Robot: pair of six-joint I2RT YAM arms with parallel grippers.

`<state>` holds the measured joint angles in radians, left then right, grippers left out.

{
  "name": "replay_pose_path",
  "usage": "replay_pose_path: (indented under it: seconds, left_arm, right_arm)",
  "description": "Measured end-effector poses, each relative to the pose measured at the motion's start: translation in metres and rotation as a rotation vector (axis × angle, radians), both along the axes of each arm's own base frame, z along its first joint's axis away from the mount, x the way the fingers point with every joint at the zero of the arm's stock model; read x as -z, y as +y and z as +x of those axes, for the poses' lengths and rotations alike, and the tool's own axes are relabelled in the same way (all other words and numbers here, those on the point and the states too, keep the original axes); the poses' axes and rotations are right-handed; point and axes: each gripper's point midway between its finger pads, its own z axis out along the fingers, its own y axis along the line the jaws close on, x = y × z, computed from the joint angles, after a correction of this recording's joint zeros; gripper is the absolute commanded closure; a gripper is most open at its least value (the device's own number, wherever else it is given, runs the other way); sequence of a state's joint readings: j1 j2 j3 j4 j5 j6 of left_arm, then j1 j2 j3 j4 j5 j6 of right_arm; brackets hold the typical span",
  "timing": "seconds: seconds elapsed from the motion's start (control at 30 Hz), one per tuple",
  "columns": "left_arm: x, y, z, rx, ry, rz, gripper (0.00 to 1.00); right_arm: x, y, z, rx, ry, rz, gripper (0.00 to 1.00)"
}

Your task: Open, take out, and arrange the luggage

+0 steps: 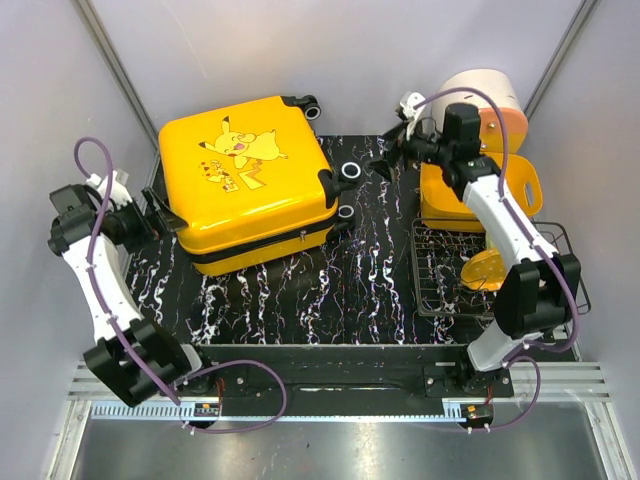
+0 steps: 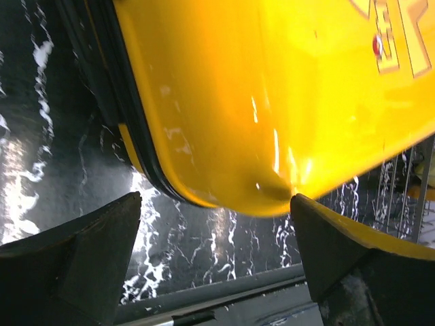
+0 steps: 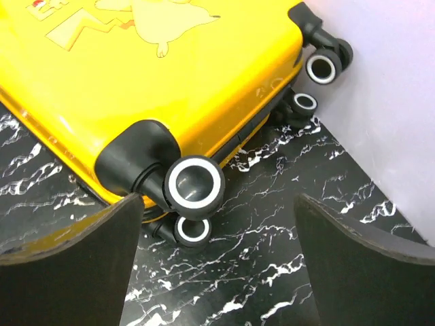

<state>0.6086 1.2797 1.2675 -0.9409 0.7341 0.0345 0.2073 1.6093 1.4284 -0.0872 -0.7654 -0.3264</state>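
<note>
The luggage (image 1: 245, 180) is a glossy yellow hard-shell suitcase with a cartoon print, lying closed and flat on the black marble mat, wheels (image 1: 350, 172) pointing right. My left gripper (image 1: 160, 215) is open at its left corner; in the left wrist view the yellow corner (image 2: 272, 122) sits just above the gap between my fingers (image 2: 88, 251). My right gripper (image 1: 385, 160) is open and empty, just right of the wheels. The right wrist view shows the suitcase (image 3: 149, 75) and a black-and-white wheel (image 3: 196, 187) near my left finger.
A smaller yellow plastic basket (image 1: 525, 190) stands at the right behind the right arm, with a pale round container (image 1: 490, 95) behind it. A black wire rack (image 1: 450, 285) holding a yellow object (image 1: 485, 270) sits at the front right. Grey walls close in on both sides.
</note>
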Motion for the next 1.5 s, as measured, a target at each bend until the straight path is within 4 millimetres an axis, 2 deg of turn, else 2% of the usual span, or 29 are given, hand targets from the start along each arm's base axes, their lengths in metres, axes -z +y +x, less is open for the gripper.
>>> replay_pose_path:
  seconds: [0.1,0.2,0.3,0.4,0.47,0.6,0.73,0.83,0.87,0.93,1.03,1.07,1.23,1.3,1.33,1.43,1.5]
  left_arm:
    - [0.007,-0.016,-0.023,0.019,0.028,-0.007,0.05]
    - [0.02,-0.027,-0.041,0.036,0.077,-0.032,0.05]
    - [0.033,-0.033,-0.049,0.045,0.119,-0.061,0.05]
    - [0.042,-0.04,-0.054,0.057,0.149,-0.079,0.06]
    - [0.046,-0.044,-0.055,0.072,0.16,-0.084,0.07]
    - [0.057,-0.051,-0.055,0.087,0.184,-0.086,0.1]
    - [0.068,-0.049,-0.047,0.074,0.215,-0.11,0.14]
    - [0.078,-0.048,-0.043,0.069,0.267,-0.15,0.18]
    - [0.079,-0.048,-0.042,0.065,0.283,-0.162,0.19]
    - [0.081,-0.043,-0.034,0.054,0.302,-0.177,0.26]
    - [0.078,-0.032,-0.014,0.038,0.282,-0.172,0.35]
    - [0.075,-0.028,-0.007,0.032,0.274,-0.171,0.38]
    - [0.074,-0.013,0.027,0.014,0.252,-0.162,0.41]
    - [0.072,-0.007,0.044,0.009,0.253,-0.157,0.37]
    - [0.071,-0.004,0.051,0.006,0.25,-0.153,0.34]
    - [0.063,0.008,0.076,-0.01,0.212,-0.131,0.23]
    - [0.053,0.012,0.085,-0.019,0.171,-0.116,0.17]
  right_arm:
    - [-0.025,0.011,0.006,-0.083,-0.044,-0.016,0.0]
    - [-0.027,0.02,0.016,-0.132,-0.048,-0.038,0.0]
    - [-0.007,0.033,0.021,-0.192,0.0,-0.075,0.0]
    - [0.027,0.049,0.02,-0.265,0.068,-0.132,0.0]
    - [0.051,0.058,0.014,-0.317,0.128,-0.17,0.0]
    - [0.084,0.069,-0.004,-0.407,0.241,-0.212,0.05]
    - [0.105,0.071,-0.027,-0.478,0.341,-0.235,0.15]
    - [0.112,0.07,-0.041,-0.513,0.38,-0.253,0.33]
    - [0.114,0.07,-0.042,-0.518,0.373,-0.263,0.44]
    - [0.12,0.071,-0.043,-0.532,0.361,-0.266,0.53]
    - [0.123,0.074,-0.052,-0.541,0.344,-0.243,0.61]
    - [0.123,0.075,-0.055,-0.533,0.33,-0.245,0.62]
    - [0.122,0.084,-0.091,-0.456,0.316,-0.243,0.63]
    - [0.122,0.089,-0.108,-0.414,0.329,-0.237,0.61]
    - [0.121,0.09,-0.111,-0.383,0.331,-0.228,0.55]
    - [0.119,0.11,-0.138,-0.333,0.354,-0.214,0.42]
    - [0.118,0.125,-0.152,-0.309,0.394,-0.2,0.37]
